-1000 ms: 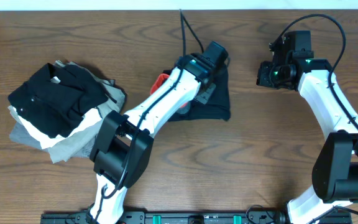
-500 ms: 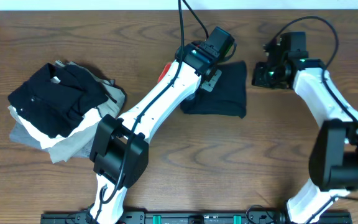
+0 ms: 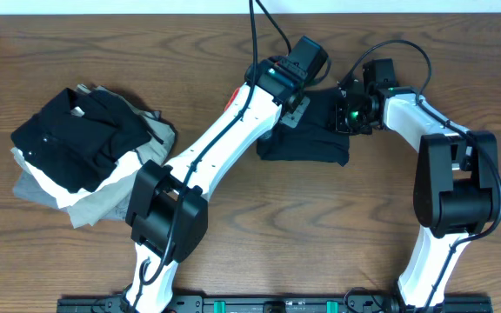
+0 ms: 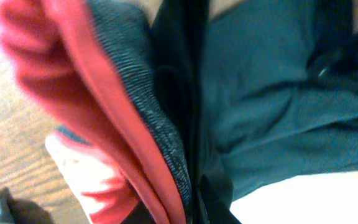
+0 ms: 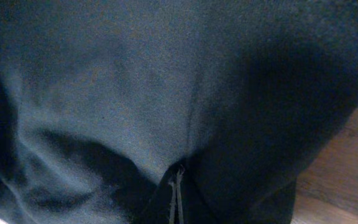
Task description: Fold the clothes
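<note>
The dark navy pants (image 3: 307,135) lie bunched at the table's top middle, and their coral-red waistband edge (image 3: 230,100) peeks out left of my left arm. My left gripper (image 3: 296,109) is over the pants and shut on them. The left wrist view shows the red waistband (image 4: 98,118), the heathered grey band (image 4: 148,118) and dark fabric (image 4: 260,93) running into the gripper (image 4: 194,205). My right gripper (image 3: 348,116) is at the pants' right edge. In the right wrist view its fingers (image 5: 176,186) are shut together, tips against the dark fabric (image 5: 117,81).
A heap of black, white and grey-khaki garments (image 3: 76,152) lies at the left of the wooden table (image 3: 320,226). My left arm (image 3: 216,148) stretches diagonally from the front middle to the pants.
The pants were dragged to the right and spread wider. My right gripper swung left from open table to the pants' right edge. My left gripper shifted slightly right with the fabric.
</note>
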